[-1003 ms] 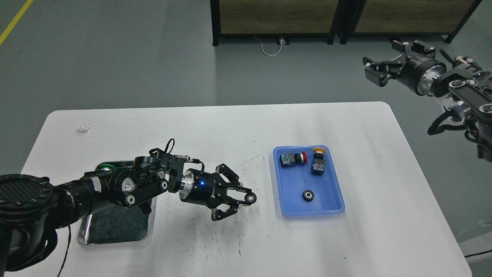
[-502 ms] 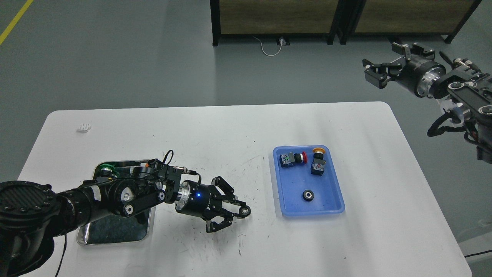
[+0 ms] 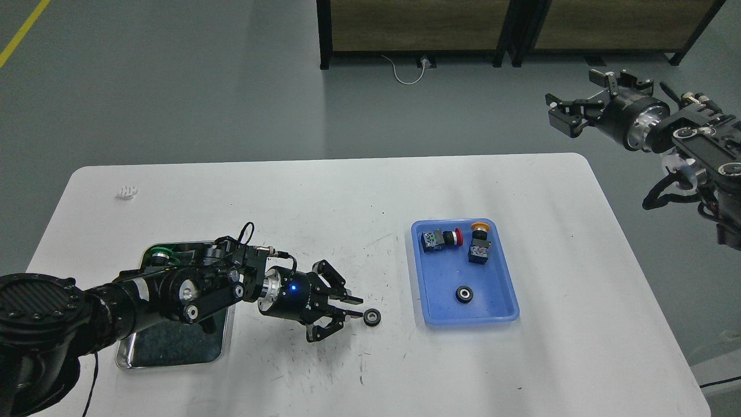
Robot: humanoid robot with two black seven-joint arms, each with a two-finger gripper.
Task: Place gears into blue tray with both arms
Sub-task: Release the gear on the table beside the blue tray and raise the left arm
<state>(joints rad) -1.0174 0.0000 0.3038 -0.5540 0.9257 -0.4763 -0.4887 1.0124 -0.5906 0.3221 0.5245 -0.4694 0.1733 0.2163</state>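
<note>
The left black two-finger gripper (image 3: pixel 352 308) hangs low over the white table (image 3: pixel 324 191), fingers mostly closed, a small black toothed gear (image 3: pixel 372 316) lying on the tabletop just off its tips. A second gear (image 3: pixel 463 294) rests inside the shallow blue plastic tray (image 3: pixel 509 289). The right gripper (image 3: pixel 564 113) hovers off the table's far right corner, fingers apart and holding nothing.
</note>
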